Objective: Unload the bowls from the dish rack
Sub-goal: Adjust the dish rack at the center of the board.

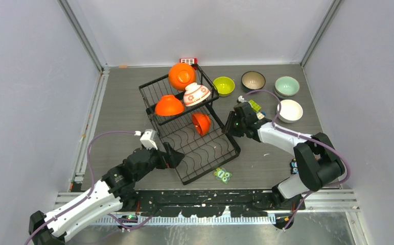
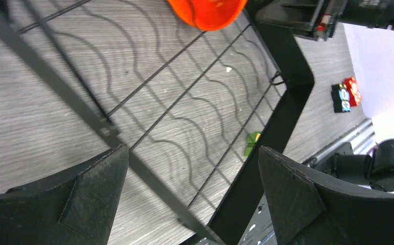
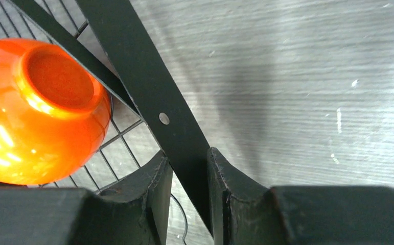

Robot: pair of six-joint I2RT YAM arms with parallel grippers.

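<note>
Top view: the dish rack (image 1: 210, 153) sits mid-table. It holds a floral bowl (image 1: 197, 94) and three orange ones, and the nearest orange bowl (image 1: 201, 123) is just left of the right gripper (image 1: 232, 122).

Left wrist: the left gripper (image 2: 192, 199) is spread wide over the rack's near-left wires and holds nothing.

Right wrist: the fingers (image 3: 154, 189) are pinched onto the rack's flat black frame bar. I'd use that pinch to brace the rack while the left arm goes for the bowl. The bowl is glossy, with its foot ring facing the camera.

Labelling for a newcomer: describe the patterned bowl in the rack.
Start at the black wire dish rack in the middle. Its far section holds three bowls. The patterned bowl is white with red flowers, beside two plain orange bowls.
</note>
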